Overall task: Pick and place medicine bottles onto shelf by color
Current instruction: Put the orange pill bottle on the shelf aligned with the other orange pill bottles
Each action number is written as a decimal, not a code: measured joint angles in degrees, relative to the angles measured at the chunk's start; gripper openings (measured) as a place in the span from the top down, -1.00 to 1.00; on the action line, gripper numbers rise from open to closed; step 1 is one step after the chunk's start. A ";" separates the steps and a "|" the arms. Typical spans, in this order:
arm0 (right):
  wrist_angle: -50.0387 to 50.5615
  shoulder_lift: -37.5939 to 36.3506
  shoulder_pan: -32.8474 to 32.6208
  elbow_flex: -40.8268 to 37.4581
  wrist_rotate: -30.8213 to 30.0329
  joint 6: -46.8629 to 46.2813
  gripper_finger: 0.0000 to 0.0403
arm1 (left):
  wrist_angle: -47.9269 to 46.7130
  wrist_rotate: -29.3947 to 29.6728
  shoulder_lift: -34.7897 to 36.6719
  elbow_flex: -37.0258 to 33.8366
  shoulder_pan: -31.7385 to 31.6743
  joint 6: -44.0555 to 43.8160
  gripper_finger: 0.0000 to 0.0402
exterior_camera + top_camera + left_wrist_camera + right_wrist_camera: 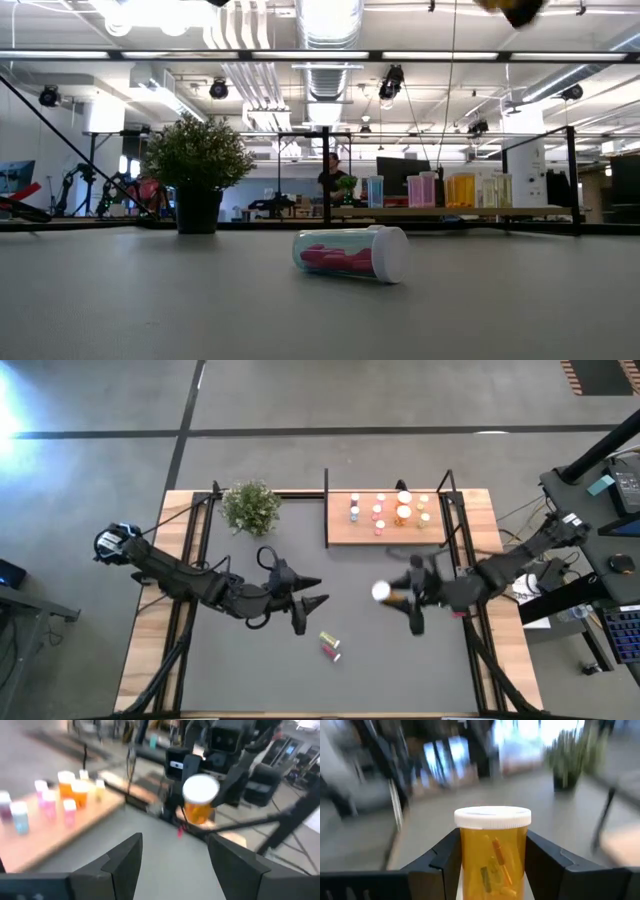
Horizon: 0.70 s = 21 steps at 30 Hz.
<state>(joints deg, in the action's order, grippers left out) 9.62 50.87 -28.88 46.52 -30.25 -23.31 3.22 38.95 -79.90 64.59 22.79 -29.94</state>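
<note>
Right gripper [492,865] clamps the orange bottle [493,852] in the air, short of the shelf [340,530]; left gripper [172,857] gapes empty mid-table; risk: crowded shelf, so the incoming bottle could topple neighbours.

Wide bare tabletop [370,660] in front of the shelf [390,530], broken only by two bottles [330,645] lying well in front of it. Crowded with upright bottles on the shelf itself, black posts [326,510] at its edges. Just beside the shelf, a plant [250,507].
</note>
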 joint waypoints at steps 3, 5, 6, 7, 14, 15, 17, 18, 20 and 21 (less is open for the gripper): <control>-14.27 -0.19 3.41 0.43 0.02 7.30 0.17 | 7.11 0.27 0.00 -0.90 -2.04 7.95 -0.05; -20.93 0.47 5.34 1.40 0.06 10.48 0.17 | 11.61 0.29 0.00 -1.54 -3.47 13.36 -0.05; -23.27 0.92 6.27 2.10 0.05 11.56 0.17 | 13.72 0.27 0.00 -1.70 -4.13 15.90 -0.05; -24.84 1.41 7.09 2.91 0.07 12.56 0.17 | 15.27 0.27 0.00 -1.72 -4.76 18.10 -0.05; -24.85 7.36 10.49 11.45 0.10 20.11 0.17 | 18.77 -0.29 0.02 -1.09 -8.87 20.15 -0.05; -24.74 8.50 10.69 12.65 0.12 21.09 0.17 | 18.74 -1.08 0.02 -1.09 -9.38 20.60 -0.05; -24.45 10.77 11.06 15.10 0.16 22.38 0.17 | 18.57 -3.35 0.02 -1.09 -10.23 21.45 -0.05; -24.17 11.80 11.23 16.34 0.16 22.59 0.17 | 18.53 -4.39 0.02 -1.13 -10.63 21.51 -0.05; -22.63 13.62 11.62 18.79 0.16 23.49 0.17 | 18.62 -4.76 0.02 -1.13 -11.12 20.86 -0.05; -21.60 14.47 11.76 19.92 0.12 24.17 0.17 | 18.09 -4.73 0.02 -0.94 -11.38 20.74 -0.05</control>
<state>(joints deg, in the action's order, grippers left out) -11.99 65.34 -17.12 66.44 -30.12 0.86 21.30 34.22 -79.88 63.65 11.41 -9.20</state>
